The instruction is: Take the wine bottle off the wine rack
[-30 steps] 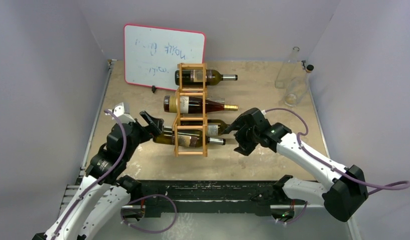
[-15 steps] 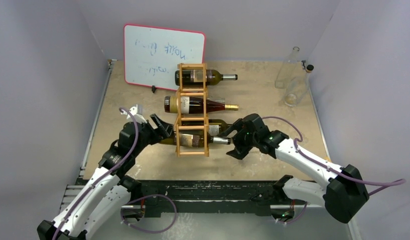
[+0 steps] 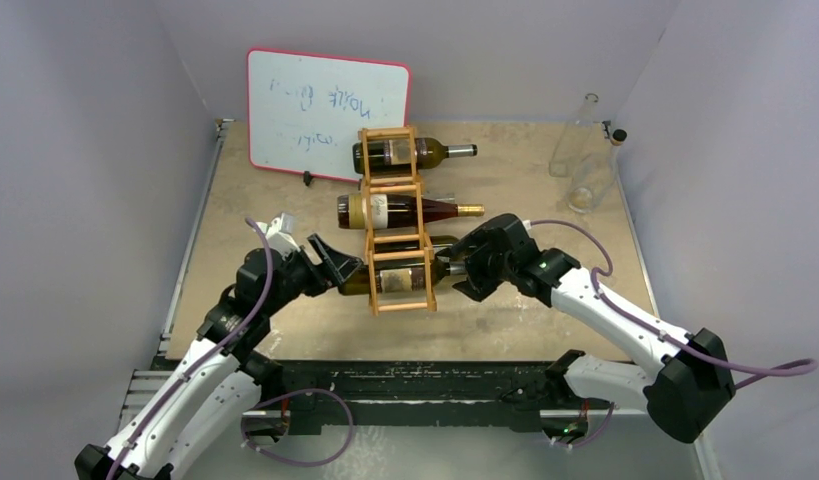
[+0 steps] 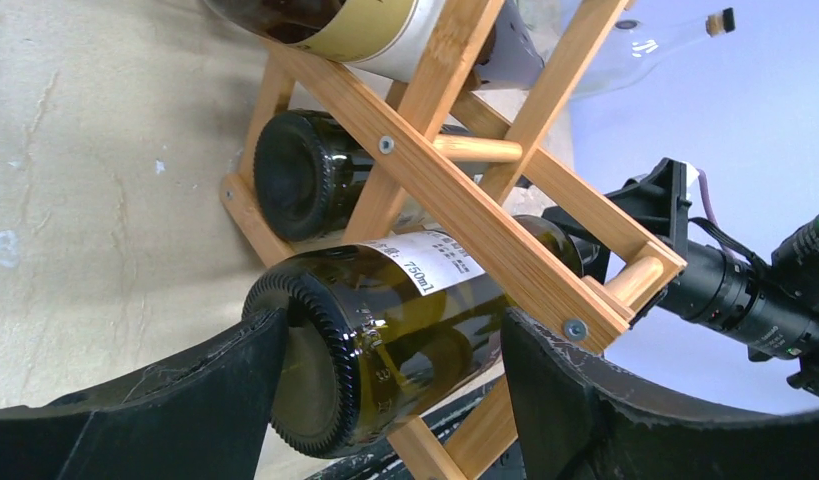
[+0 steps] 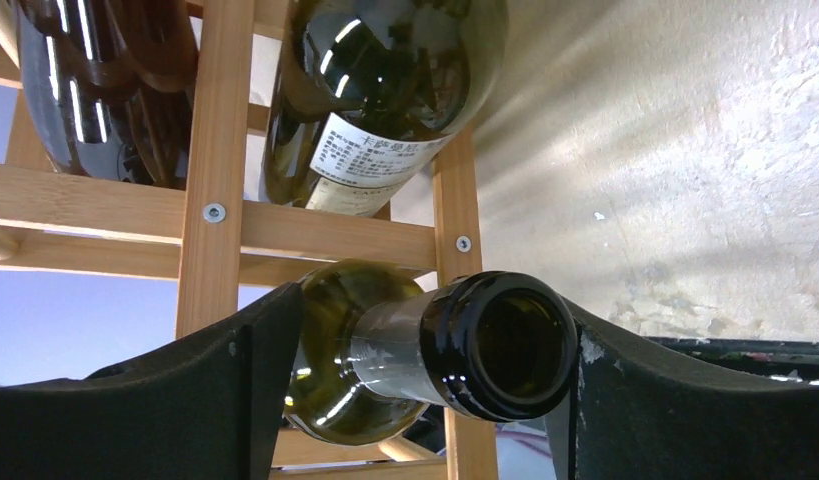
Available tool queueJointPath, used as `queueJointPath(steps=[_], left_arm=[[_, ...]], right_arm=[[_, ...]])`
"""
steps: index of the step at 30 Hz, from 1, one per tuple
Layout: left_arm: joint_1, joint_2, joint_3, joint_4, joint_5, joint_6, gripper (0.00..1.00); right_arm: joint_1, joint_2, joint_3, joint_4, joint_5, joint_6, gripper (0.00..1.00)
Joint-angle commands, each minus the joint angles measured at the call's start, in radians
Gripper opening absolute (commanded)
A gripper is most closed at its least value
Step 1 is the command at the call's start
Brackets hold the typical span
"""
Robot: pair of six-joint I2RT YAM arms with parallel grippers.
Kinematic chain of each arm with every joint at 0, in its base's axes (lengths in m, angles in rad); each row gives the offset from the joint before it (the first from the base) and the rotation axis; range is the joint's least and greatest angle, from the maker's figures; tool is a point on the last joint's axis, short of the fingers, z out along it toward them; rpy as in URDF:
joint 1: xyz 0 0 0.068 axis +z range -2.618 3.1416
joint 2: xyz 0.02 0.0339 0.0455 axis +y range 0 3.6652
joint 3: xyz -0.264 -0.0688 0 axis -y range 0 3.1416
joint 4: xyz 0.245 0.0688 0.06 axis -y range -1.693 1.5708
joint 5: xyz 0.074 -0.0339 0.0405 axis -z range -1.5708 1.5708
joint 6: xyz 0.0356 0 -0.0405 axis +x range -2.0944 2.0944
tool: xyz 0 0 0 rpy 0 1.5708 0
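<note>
The wine rack [image 3: 393,182], a light wooden lattice [image 4: 485,235] [image 5: 215,150], lies on the table with several bottles through it. The nearest wine bottle [image 3: 357,282] is dark green with a white label. My left gripper [image 3: 337,262] is at its base end. In the left wrist view the jaws [image 4: 395,330] are open round the ribbed base [image 4: 315,370], one pad on the base and the other against the side by a slat. My right gripper [image 3: 463,265] straddles the neck [image 5: 495,345]. Its jaws [image 5: 430,320] stand open, the lip touching one finger and a gap at the other.
Two more bottles [image 3: 440,152] [image 3: 440,210] lie in the rack's farther openings, and another [image 3: 440,243] sits just behind the nearest. A red-edged whiteboard [image 3: 328,115] leans at the back left. Two clear glass bottles [image 3: 575,135] [image 3: 593,175] stand at the back right by the wall.
Both arms moved in on the nearest bottle and their jaws narrowed. The left gripper came round the base, and the whole rack slid a little to the right.
</note>
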Motion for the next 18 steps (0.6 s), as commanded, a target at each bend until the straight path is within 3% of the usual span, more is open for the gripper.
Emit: queueJointPath(steps=[1, 10, 18], left_arm=[[-0.008, -0.007, 0.023, 0.071, 0.068, -0.019, 0.78], [-0.008, 0.001, 0.049, 0.043, 0.069, 0.024, 0.8], [-0.008, 0.02, 0.282, -0.21, -0.159, 0.3, 1.0]], right_arm=[[0.008, -0.016, 0.041, -0.045, 0.071, 0.02, 0.76], [0.008, -0.009, 0.011, -0.005, 0.103, 0.082, 0.66], [0.008, -0.024, -0.009, 0.005, 0.108, 0.131, 0.5]])
